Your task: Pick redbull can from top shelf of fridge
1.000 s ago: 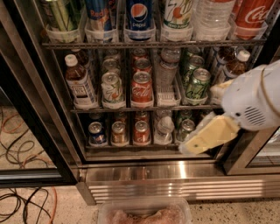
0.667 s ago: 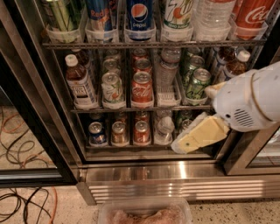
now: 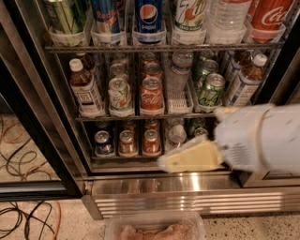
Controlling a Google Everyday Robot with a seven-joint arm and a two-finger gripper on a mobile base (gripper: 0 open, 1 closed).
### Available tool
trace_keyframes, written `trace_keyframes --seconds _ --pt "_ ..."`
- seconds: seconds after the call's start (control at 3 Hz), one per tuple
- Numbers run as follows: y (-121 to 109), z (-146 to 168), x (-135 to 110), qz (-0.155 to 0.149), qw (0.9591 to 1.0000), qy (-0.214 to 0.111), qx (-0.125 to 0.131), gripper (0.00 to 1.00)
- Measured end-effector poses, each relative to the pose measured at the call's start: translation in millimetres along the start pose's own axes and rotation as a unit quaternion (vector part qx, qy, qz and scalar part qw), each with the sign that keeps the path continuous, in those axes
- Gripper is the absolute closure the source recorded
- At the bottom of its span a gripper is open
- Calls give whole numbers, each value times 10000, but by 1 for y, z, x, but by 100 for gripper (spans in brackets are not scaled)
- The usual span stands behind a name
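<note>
The redbull can (image 3: 107, 15), blue and silver with red lettering, stands second from the left on the top shelf (image 3: 164, 47) of the fridge (image 3: 187, 197), its top cut off by the frame edge. It sits in a white lane front between a green-striped can (image 3: 65, 16) and a Pepsi can (image 3: 149, 16). My gripper (image 3: 171, 162), a cream-coloured wedge on a bulky white arm (image 3: 262, 138), hangs low at the right. It is in front of the bottom shelf, far below and to the right of the redbull can.
A 7up can (image 3: 190, 14), a water bottle (image 3: 225, 18) and a Coca-Cola can (image 3: 269, 16) share the top shelf. Cans and tea bottles fill the lower racks. A dark door frame (image 3: 42, 117) slants at the left, cables (image 3: 23, 215) lie on the floor, and a clear tub (image 3: 154, 227) sits below.
The gripper and arm have swung left and slightly down across the front of the lower shelves. The arm now covers more of the right side.
</note>
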State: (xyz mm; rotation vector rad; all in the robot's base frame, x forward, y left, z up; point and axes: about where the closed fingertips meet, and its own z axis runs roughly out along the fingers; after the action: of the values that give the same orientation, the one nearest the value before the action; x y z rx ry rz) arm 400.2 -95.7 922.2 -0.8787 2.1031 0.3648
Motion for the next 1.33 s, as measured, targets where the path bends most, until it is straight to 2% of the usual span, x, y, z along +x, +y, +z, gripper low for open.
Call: trace_keyframes --seconds 0.33,0.67,1.0,1.33 --pt "52 52 7 1514 9879 -272 -178 0" --pt "74 72 -19 2108 9755 -552 -309 0" --pt "69 72 -18 2134 9737 -804 -1 0" --pt "54 82 -9 2329 9636 -1189 547 0"
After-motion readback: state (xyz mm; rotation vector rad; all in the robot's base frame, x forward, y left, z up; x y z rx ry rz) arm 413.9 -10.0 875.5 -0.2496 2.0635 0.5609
